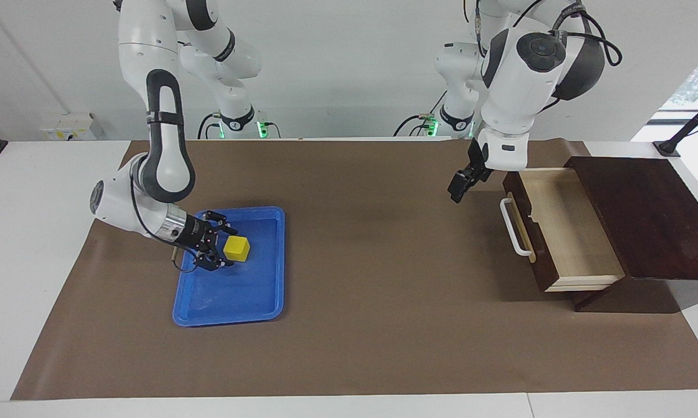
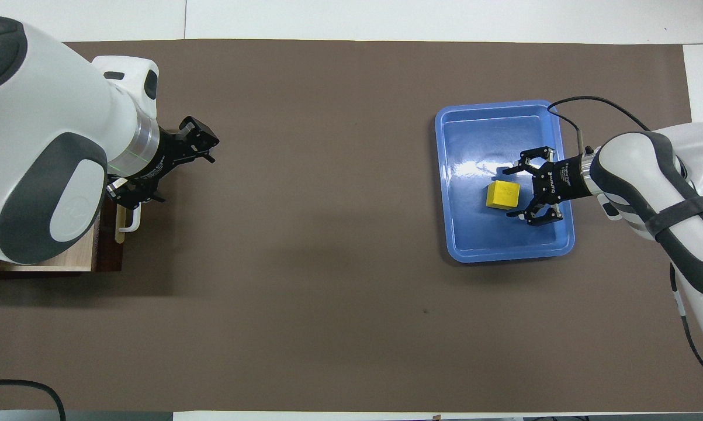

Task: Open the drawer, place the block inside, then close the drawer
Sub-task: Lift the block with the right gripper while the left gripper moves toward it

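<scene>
The dark wooden drawer (image 1: 563,232) stands pulled out of its box (image 1: 644,215), its pale interior bare and its white bar handle (image 1: 514,227) facing the table's middle. My left gripper (image 1: 458,188) hangs open in the air over the mat just in front of the handle, touching nothing; it also shows in the overhead view (image 2: 173,166). The yellow block (image 1: 237,248) lies in the blue tray (image 1: 256,296). My right gripper (image 1: 231,248) is low in the tray, open, its fingertips on either side of the block's near edge (image 2: 502,195).
A brown mat (image 1: 372,278) covers the table between tray and drawer. The box sits at the left arm's end of the table, the tray (image 2: 474,245) toward the right arm's end. White table edge borders the mat.
</scene>
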Robot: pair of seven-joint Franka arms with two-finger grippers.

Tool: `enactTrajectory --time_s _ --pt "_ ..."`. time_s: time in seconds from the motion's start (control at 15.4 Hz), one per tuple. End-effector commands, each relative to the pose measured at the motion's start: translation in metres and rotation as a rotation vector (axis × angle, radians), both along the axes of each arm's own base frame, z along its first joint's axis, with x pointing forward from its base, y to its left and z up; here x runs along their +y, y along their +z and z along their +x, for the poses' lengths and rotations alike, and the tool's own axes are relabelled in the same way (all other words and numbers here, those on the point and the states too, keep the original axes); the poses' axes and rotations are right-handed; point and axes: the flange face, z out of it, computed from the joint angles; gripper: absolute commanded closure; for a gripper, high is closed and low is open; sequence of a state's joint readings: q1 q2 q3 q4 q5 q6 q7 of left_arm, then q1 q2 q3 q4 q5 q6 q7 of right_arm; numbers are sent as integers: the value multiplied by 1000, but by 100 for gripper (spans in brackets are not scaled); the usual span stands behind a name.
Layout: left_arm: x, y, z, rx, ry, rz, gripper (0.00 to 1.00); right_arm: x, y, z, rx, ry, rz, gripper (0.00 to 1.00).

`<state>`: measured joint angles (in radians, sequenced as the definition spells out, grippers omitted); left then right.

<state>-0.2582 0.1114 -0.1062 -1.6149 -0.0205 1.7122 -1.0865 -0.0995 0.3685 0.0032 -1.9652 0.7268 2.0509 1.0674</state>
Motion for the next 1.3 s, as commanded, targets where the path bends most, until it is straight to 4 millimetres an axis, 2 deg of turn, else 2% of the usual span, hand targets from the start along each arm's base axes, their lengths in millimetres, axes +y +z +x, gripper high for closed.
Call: enactTrajectory --time_s 0.0,0.13,0.19,0.32,0.45,0.52,0.58,0.65,0.71,0.84,0.97,1.1,1.23 --pt "-4 -4 -4 -21 265 -23 0 -4 0 -4 -33 5 11 62" --pt "-15 -6 -8 -40 307 -34 0 -4 1 -3 -38 8 8 100" --pt "-17 -4 -10 -24 333 -26 0 -2 1 -2 -39 11 9 100" --pt "-39 9 -30 66 435 39 0 -1 3 -1 -46 12 6 100" --pt "-51 17 -34 83 543 31 0 3 4 2 -54 14 1 100" --pt "-58 13 -34 80 619 26 0 2 9 7 -68 19 -1 100" --pt "-61 -1 -27 66 689 10 0 4 18 13 -86 28 -7 100" --pt "-66 -25 -15 75 765 8 0 11 31 21 -112 45 -9 100" --pt "-72 -43 -9 85 808 19 0 28 47 30 -140 73 -6 100" --pt "-74 -53 0 69 846 -5 0 49 79 39 -185 113 5 100" --pt "-77 -52 4 49 870 -30 0 94 109 43 -220 158 12 100" --pt "-82 -55 10 46 897 -73 0 141 137 50 -215 131 18 100" --pt "-87 -53 15 48 914 -139 0 189 156 50 -196 100 26 100"
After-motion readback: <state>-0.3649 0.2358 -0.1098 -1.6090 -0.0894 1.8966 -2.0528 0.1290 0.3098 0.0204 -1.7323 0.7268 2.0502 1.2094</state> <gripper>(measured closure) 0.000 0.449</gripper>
